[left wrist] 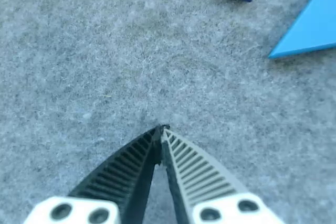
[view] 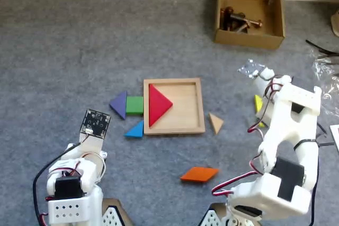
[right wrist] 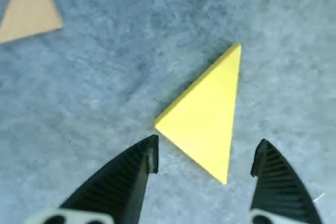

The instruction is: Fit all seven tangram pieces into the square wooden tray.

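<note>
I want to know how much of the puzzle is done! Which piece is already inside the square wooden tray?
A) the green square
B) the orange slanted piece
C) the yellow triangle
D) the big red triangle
D: the big red triangle lies inside the square wooden tray, while the yellow triangle, the orange slanted piece and the green square lie outside it on the grey mat.

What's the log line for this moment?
tray: red triangle only | right hand: open, straddling yellow triangle | left hand: shut, empty | task: unfinished
</note>
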Motion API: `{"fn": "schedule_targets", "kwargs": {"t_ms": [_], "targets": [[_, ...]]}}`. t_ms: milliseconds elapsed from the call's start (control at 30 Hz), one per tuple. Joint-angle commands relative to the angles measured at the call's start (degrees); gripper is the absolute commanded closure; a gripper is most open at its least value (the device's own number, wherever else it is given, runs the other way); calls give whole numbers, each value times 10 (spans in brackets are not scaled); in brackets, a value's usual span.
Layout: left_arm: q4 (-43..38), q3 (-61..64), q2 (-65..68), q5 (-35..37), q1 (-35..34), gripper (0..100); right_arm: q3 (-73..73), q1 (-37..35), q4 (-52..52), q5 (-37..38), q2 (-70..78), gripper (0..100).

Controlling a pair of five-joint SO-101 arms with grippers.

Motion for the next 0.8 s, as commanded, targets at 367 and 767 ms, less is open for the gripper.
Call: {"fn": "schedule_targets", "kwargs": {"t_ms": [367,767], "targets": [[4,12,-4,4,-7,986,0,5,-95,-2,82,717],[4,12,-4,4,-7,986,1,7,-93,1,84,717]]}}
